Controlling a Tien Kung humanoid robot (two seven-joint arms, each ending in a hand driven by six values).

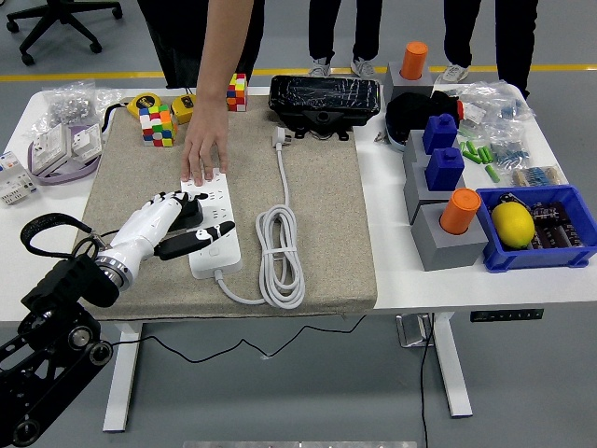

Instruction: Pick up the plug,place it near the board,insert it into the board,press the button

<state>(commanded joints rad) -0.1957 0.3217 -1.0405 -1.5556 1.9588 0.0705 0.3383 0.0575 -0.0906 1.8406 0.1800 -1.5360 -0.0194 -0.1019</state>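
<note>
White board (pixel 214 224): one left hand (pixel 166 222), one person's hand (pixel 205 154) on it.

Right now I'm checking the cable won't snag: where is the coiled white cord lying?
In the head view the coiled white cord lies on the beige mat, just right of the white power strip, left of the grey blocks.

The power strip (pixel 214 227) is hemmed in at both ends: a person's hand (pixel 204 157) presses on its far end, and the robot hand (pixel 166 224) lies over its left edge and near half. To its right the coiled white cable (pixel 281 254) blocks the mat (pixel 322 215), leaving bare cloth only farther right. Grey blocks (pixel 443 201) and a blue bin (pixel 534 245) crowd the table's (pixel 392 280) right side.
</note>
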